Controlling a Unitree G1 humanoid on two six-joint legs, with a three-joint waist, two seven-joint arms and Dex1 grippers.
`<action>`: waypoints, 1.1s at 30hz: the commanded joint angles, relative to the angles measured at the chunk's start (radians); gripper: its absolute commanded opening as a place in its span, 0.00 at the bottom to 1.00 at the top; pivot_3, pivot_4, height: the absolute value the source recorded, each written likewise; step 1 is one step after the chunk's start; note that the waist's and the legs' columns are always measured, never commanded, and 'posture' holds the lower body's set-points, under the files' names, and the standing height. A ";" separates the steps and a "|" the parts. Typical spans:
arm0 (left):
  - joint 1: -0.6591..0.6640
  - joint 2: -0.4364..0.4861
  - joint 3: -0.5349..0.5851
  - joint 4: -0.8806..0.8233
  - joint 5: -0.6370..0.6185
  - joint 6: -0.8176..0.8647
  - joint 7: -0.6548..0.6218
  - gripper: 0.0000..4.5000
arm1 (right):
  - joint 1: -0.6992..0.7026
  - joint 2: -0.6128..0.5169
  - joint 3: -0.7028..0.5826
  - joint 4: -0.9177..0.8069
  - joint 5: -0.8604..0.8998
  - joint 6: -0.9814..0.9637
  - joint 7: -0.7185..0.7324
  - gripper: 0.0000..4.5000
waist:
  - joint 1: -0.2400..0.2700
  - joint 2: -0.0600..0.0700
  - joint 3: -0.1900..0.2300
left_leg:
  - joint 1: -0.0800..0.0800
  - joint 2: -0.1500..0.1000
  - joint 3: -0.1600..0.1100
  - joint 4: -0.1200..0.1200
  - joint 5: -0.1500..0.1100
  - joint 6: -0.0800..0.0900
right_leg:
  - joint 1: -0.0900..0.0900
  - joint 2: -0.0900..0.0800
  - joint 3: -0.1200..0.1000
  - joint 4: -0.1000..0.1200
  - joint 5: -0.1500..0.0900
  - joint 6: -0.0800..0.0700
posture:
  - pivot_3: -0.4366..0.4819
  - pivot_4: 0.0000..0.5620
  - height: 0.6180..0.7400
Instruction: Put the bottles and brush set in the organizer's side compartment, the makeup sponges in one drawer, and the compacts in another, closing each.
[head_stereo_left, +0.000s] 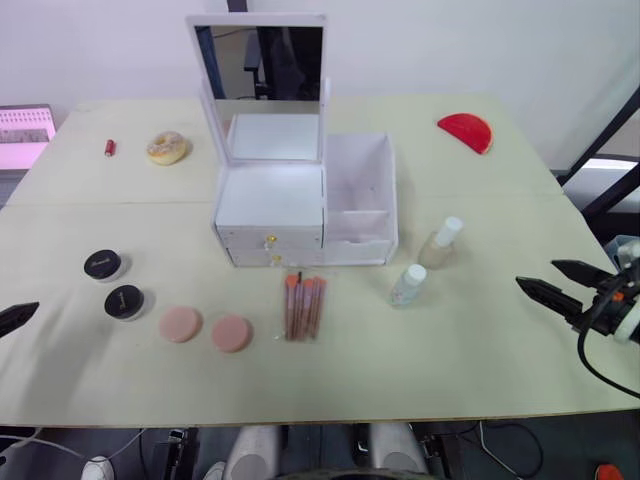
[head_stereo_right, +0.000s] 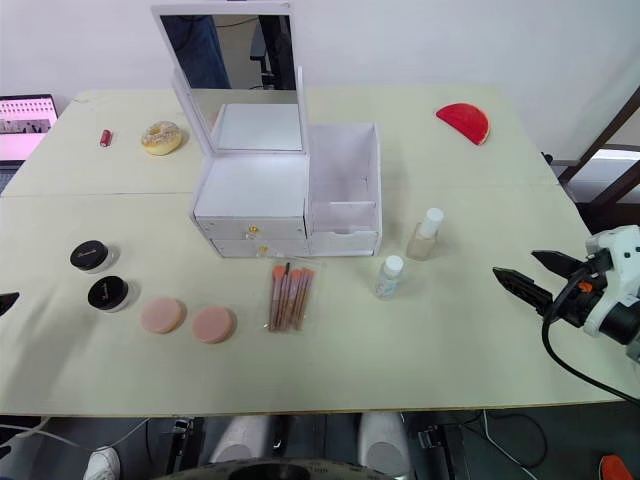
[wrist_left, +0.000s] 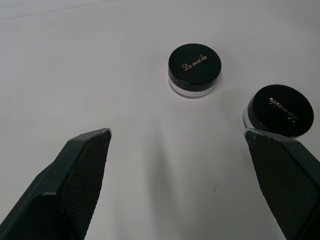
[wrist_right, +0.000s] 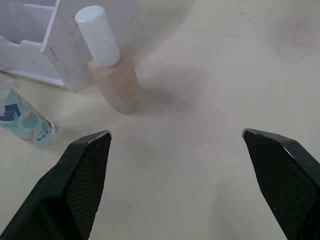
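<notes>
Nearest the table's front edge lie two pink makeup sponges (head_stereo_left: 205, 328) and the brush set (head_stereo_left: 303, 306), with two black compacts (head_stereo_left: 112, 283) further left. Behind them stands the white organizer (head_stereo_left: 305, 205), mirror lid up, drawers shut, side compartment empty. Right of it stand a beige bottle (head_stereo_left: 440, 244) and a patterned bottle (head_stereo_left: 407, 285). Both the left gripper (wrist_left: 177, 137) and right gripper (head_stereo_left: 550, 280) hover spread wide, holding nothing

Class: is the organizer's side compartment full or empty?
Empty: the side compartment shows bare white walls, while both bottles stand outside on the table.
</notes>
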 joint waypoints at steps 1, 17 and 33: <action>0.004 0.011 0.043 -0.034 -0.009 -0.009 0.003 1.00 | -0.010 -0.013 -0.024 -0.012 0.018 0.003 -0.006 0.99 | 0.000 0.000 0.000 | 0.000 0.000 0.000 0.000 0.000 0.000 | 0.000 0.000 0.000 0.000 0.000 0.000 | 0.48 0.27 1.00; -0.002 0.007 0.047 -0.025 -0.006 -0.016 0.020 1.00 | -0.025 -0.012 -0.010 0.001 0.009 0.000 -0.021 0.99 | -0.001 0.000 0.000 | 0.000 0.000 0.000 0.000 0.000 0.000 | 0.000 0.000 0.000 0.000 0.000 0.000 | 0.48 0.27 1.00; -0.021 -0.050 -0.173 -0.598 -0.177 0.190 -0.015 1.00 | -0.118 -0.120 0.076 -0.009 -0.013 0.019 -0.003 0.99 | 0.006 0.000 0.000 | 0.000 0.000 0.001 0.000 0.000 0.000 | 0.000 0.000 0.001 0.000 0.001 0.002 | 0.48 0.27 1.00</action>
